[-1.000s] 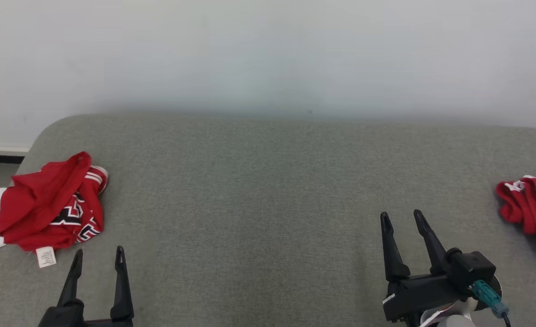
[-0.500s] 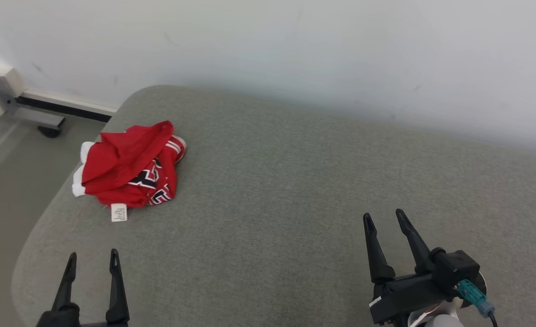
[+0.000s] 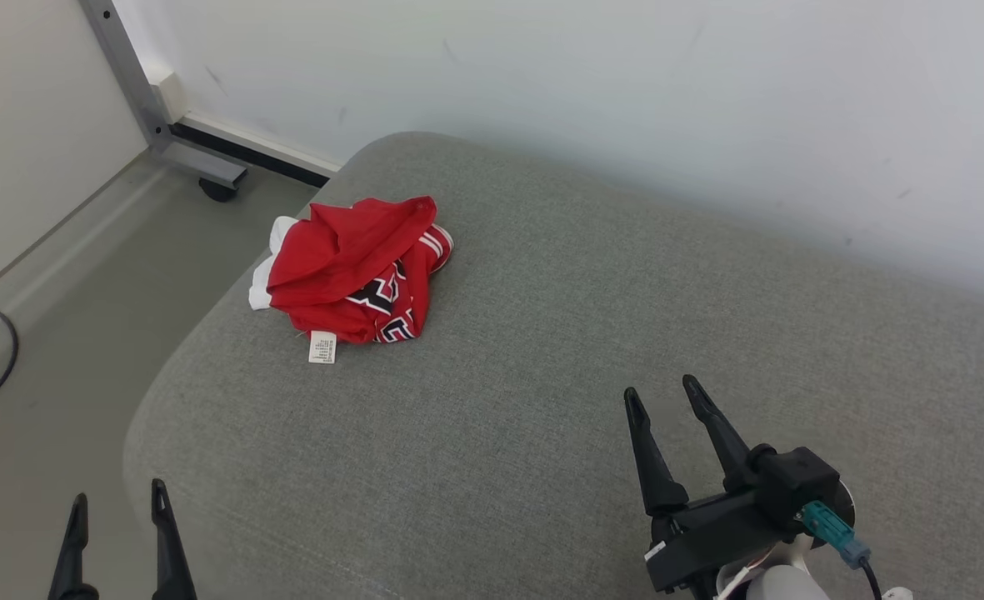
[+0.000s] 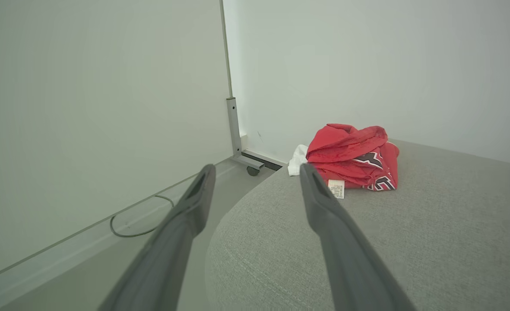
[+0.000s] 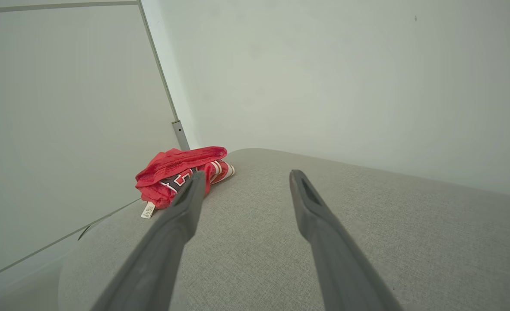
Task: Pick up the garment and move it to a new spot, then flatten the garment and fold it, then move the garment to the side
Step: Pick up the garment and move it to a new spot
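Head view: garment (image 3: 354, 271) lies crumpled near the far left end of the grey surface (image 3: 541, 375). The left claw (image 3: 118, 492) and right claw (image 3: 660, 386) are both spread wide, empty and well apart from it.
Left wrist view: garment (image 4: 350, 153) ahead, untouched.
Right wrist view: garment (image 5: 177, 170) bunched, unflattened.
Progress: judged at the start. Pickup, flattening, folding and moving aside all remain.

Pale wall (image 3: 625, 83), grey floor (image 3: 83, 333) (loose cable (image 3: 13, 354)), grey cushion (image 3: 541, 375)
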`<state>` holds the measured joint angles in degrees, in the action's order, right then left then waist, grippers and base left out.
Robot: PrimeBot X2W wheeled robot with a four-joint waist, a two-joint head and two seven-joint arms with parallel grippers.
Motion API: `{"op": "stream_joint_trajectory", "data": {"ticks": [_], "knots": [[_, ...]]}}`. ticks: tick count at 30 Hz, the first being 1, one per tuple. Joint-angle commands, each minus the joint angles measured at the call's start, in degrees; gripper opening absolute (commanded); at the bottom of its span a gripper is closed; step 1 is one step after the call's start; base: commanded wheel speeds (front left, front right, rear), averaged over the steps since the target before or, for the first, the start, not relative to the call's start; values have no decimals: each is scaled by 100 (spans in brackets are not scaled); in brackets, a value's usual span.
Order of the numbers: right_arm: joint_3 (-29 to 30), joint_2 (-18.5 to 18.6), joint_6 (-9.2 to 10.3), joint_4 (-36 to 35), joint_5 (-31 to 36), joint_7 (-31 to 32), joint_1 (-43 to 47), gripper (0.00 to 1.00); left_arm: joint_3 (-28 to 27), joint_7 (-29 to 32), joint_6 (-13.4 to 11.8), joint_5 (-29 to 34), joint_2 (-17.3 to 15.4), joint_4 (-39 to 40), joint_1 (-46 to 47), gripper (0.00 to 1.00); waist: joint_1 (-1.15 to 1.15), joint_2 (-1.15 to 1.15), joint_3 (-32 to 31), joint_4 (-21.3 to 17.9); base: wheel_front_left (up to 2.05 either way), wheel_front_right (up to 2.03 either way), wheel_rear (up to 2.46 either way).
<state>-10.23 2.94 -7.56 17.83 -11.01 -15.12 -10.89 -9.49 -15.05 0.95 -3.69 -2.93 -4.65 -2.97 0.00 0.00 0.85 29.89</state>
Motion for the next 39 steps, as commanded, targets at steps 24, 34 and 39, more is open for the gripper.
{"op": "stream_joint_trajectory", "data": {"ticks": [24,34,39], "knots": [[351,79,15,-252,573,-1,-77,100,104,-19,367,-347,-54,-925,1191,100,0,0,883,-152,0,0,0],[261,601,15,-658,596,-1,-471,100,149,-18,634,-398,-662,-2358,2953,100,0,0,1811,-878,0,0,0],[281,809,15,-852,599,-1,-607,100,402,-19,649,-523,-1058,-3173,3727,100,0,0,2209,-1219,0,0,0]]}}
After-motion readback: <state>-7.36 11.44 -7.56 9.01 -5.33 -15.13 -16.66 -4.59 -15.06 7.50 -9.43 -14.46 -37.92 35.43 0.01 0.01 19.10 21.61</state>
